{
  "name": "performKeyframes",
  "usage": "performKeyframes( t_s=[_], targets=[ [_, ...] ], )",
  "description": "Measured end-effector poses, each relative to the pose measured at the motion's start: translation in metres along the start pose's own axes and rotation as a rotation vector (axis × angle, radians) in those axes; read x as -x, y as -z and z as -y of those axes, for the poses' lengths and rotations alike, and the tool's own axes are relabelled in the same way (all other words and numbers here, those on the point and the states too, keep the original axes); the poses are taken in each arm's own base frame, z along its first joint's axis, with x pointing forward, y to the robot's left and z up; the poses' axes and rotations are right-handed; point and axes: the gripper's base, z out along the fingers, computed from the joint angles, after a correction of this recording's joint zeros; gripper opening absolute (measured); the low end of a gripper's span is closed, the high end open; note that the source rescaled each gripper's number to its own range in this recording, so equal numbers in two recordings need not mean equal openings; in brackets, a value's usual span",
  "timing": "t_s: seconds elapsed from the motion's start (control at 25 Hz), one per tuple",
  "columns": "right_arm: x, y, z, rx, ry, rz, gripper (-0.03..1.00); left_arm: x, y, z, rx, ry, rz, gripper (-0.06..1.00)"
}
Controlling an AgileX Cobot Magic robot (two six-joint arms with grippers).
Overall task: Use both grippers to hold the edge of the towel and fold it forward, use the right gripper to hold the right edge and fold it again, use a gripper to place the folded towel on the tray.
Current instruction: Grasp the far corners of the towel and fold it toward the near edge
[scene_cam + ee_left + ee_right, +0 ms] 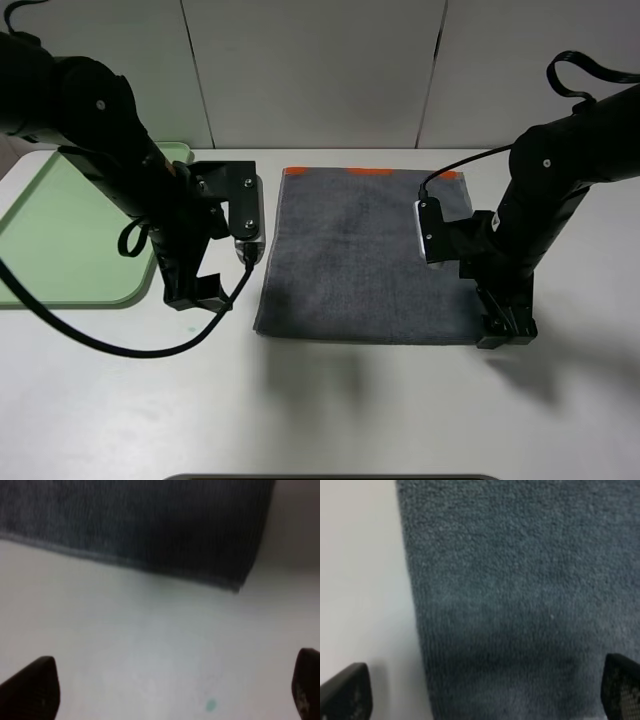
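Note:
A grey towel [365, 255] lies flat on the white table, with an orange strip [375, 171] along its far edge. My left gripper [195, 295] is open and low over bare table, just left of the towel's near left corner. In the left wrist view the gripper [170, 695] has table between its fingertips [30, 687], and the towel [140, 520] lies ahead. My right gripper [505, 330] is open at the near right corner. In the right wrist view the gripper [485, 695] straddles the towel's [520, 580] near edge. The green tray [60, 230] is at the far left, with nothing on the part that shows.
The white table [330, 410] stretches towards the near side in front of the towel. A pale panelled wall stands behind the table. The left arm and its black cable [110, 345] hang over the tray's right edge.

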Motion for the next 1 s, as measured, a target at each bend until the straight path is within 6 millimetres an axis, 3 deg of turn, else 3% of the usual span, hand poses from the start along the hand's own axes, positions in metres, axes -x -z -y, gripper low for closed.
performKeyframes(
  t_s=[0.36,1.0],
  targets=[
    [-0.005,-0.015,-0.012,-0.016,0.036,0.006,1.0,0.029,-0.03,0.007,-0.082,-0.078,-0.022,0.92],
    [-0.005,-0.017,-0.013,-0.052,0.049,0.021,1.0,0.024,-0.068,0.012,-0.153,-0.115,-0.081,0.92]
  ],
)
